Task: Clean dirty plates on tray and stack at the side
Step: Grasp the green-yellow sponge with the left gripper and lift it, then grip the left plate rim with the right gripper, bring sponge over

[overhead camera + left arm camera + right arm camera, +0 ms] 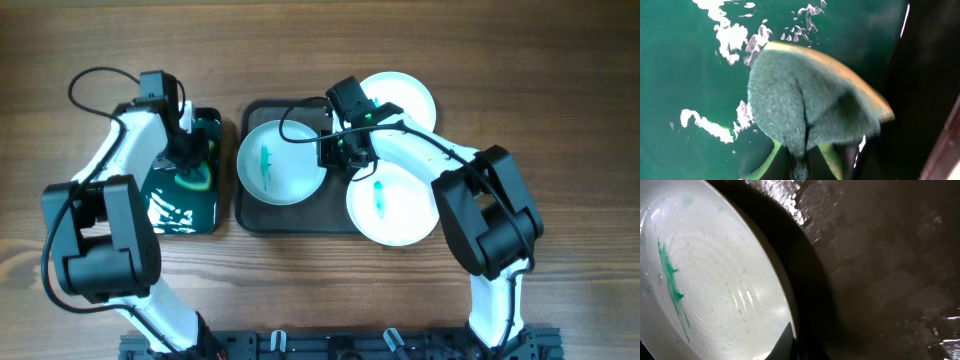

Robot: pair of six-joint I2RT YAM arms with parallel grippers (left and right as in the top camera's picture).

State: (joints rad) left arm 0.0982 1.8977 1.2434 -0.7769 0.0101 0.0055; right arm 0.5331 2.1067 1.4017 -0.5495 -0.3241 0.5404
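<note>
A dirty plate (282, 162) with a teal smear lies on the dark grey tray (300, 218). My right gripper (335, 150) is at its right rim; in the right wrist view one finger lies inside the rim of this plate (715, 280) and the gripper (795, 345) is shut on it, with the other finger hidden below. A second smeared plate (393, 205) overlaps the tray's right edge. A third plate (405, 98) sits behind my right arm. My left gripper (190, 165) is shut on a green and yellow sponge (800, 95).
A smaller dark green tray (185, 215) with wet glints stands left of the grey tray; the sponge hangs over its wet surface (680, 65). The wet grey tray floor (880, 280) shows beside the plate. Wooden table lies all round.
</note>
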